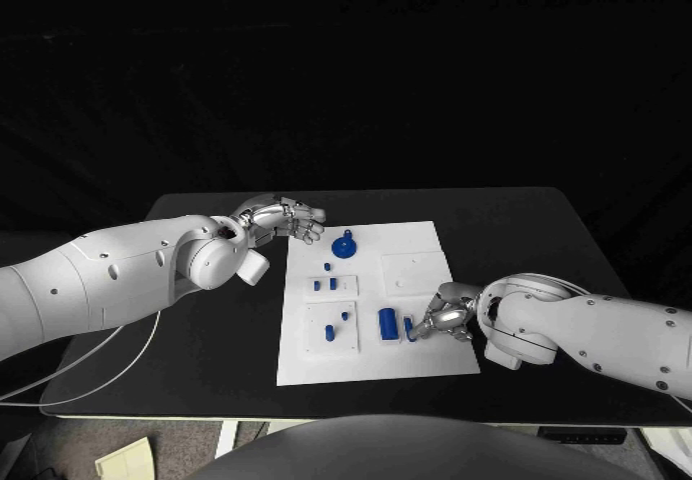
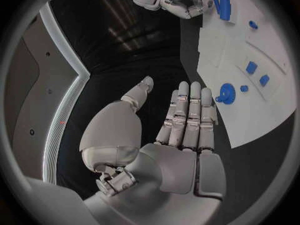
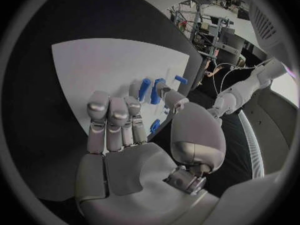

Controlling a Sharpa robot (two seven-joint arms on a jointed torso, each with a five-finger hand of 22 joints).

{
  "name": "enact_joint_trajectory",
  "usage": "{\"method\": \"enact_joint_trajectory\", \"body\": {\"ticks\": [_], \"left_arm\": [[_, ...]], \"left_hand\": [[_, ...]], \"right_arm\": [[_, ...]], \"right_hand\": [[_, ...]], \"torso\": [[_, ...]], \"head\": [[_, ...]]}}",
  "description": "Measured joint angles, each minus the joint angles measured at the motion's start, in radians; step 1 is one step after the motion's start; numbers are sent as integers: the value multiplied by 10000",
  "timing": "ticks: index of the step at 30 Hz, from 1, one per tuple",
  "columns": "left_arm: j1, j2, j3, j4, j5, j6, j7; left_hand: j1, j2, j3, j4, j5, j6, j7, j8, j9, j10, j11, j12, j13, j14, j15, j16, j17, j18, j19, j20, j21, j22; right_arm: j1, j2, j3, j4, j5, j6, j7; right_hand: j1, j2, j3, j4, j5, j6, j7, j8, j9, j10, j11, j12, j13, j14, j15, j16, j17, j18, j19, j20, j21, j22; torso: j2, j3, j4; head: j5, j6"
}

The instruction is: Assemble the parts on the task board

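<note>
Head view is showing the right silver hand (image 1: 441, 320) reaching for the small blue cylindrical part (image 1: 411, 329) lying on the white flat task board (image 1: 411, 250), grip uncertain; left wrist view is showing the left silver hand (image 2: 187, 117) hovering flat-fingered, holding nothing; right wrist view is suggesting pinching squarely before lifting.

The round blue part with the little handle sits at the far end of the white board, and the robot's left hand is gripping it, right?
Not quite. The round blue part does sit at the task board's far end, but the left hand hovers beside it, open and holding nothing, as the left wrist view shows.
</note>
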Motion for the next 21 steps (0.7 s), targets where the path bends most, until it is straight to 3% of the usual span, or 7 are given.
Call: {"method": "enact_joint_trajectory", "body": {"ticks": [10,21], "left_arm": [[0,3,-1,3,-2,2,-4],[1,14,-1,1,-4,7,-8]], "left_hand": [[0,0,0,0,0,0,0,0,0,0,0,0,1,0,0,0,9,-30,0,0,0,9],[0,0,0,0,0,0,0,0,0,0,0,0,1,0,0,0,8,-38,0,0,-36,30]], "right_arm": [[-8,-85,-1,59,14,309,245],[-39,52,-3,-61,-103,377,235]], "right_hand": [[206,126,-108,-108,0,0,-1,0,0,-2,1,0,9,-7,7,0,9,-6,-1,0,0,-11],[430,448,-122,-123,0,0,-3,-1,1,-17,17,0,8,-14,16,0,20,-8,0,2,0,-19]], "torso": [[4,8,0],[5,6,10]], "head": [[-13,0],[-30,-7]]}}
